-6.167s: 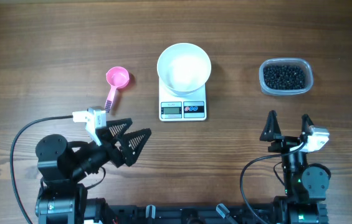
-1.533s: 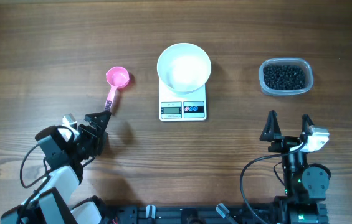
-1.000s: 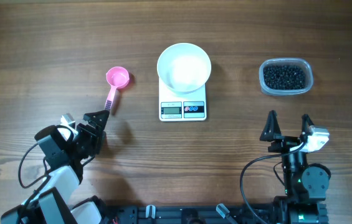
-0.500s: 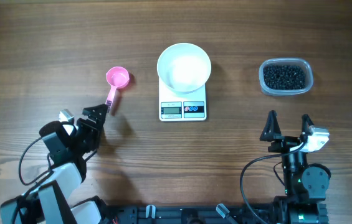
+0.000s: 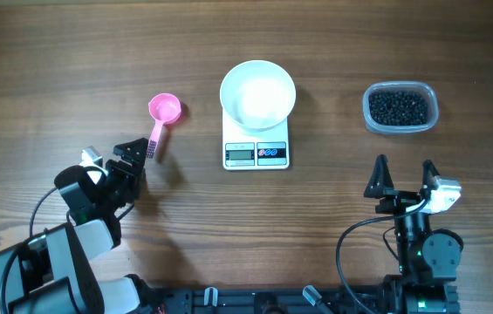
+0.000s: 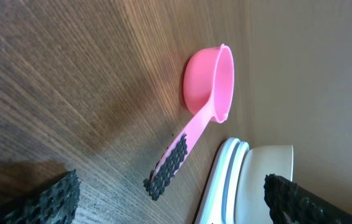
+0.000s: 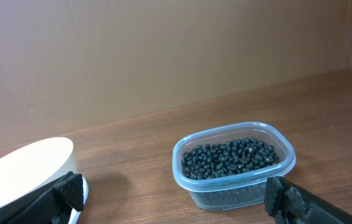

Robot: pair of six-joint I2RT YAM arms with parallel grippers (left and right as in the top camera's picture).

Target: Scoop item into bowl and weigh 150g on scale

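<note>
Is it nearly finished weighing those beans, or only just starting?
Only starting. Done: the white bowl already sits on the scale, empty. In hand: the open left claw is just short of the handle of the pink scoop, holding nothing. Left: the beans are all in the clear tub, so all scooping and weighing remains. The right claw rests open.

Readable text: none in any view.
Scale [image 5: 256, 144] display [image 5: 240, 155]: grey panel at the scale's front edge, left side; whatever it shows is too small to read from overhead.
Scale buttons [image 5: 271, 153]: two small round spots just right of the display; any markings are too small to tell.
Bowl [image 5: 257, 94]: plain white.
Scoop [image 5: 163, 113]: pink, with a black textured patch at the handle's end.
Tub [image 5: 400, 107]: clear walls, nothing legible on them.
</note>
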